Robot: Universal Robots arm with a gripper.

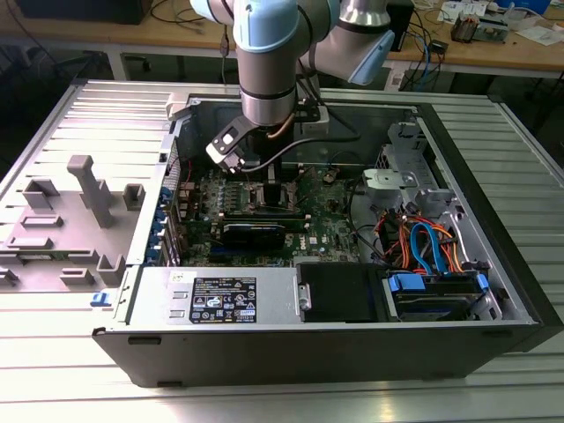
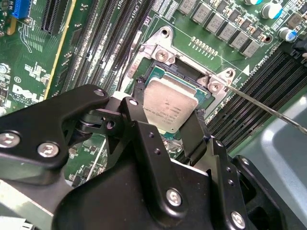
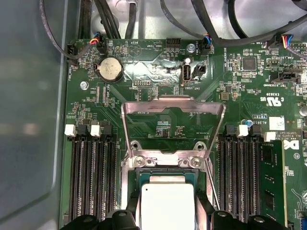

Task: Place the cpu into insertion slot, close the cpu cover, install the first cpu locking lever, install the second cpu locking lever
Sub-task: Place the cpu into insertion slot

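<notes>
The cpu (image 2: 168,103) (image 3: 167,203), a small square chip with a silvery top, sits over the insertion slot (image 2: 188,72) (image 3: 165,168) on the green motherboard (image 1: 264,211). My gripper (image 2: 169,101) (image 3: 168,213) (image 1: 269,181) is shut on the cpu, one black finger (image 2: 139,110) against each of two opposite sides. The cpu cover (image 3: 211,108), a metal frame with a large cut-out, stands swung up off the slot on its hinge. A thin wire locking lever (image 2: 268,109) sticks out beside the slot, unlatched.
Long black memory slots (image 3: 91,177) (image 2: 96,48) flank the slot on both sides. The open computer case (image 1: 493,220) walls in the board. A silver power supply (image 1: 220,295) and orange and blue cables (image 1: 423,247) lie nearby. A grey fixture (image 1: 88,189) stands outside on the exterior view's left.
</notes>
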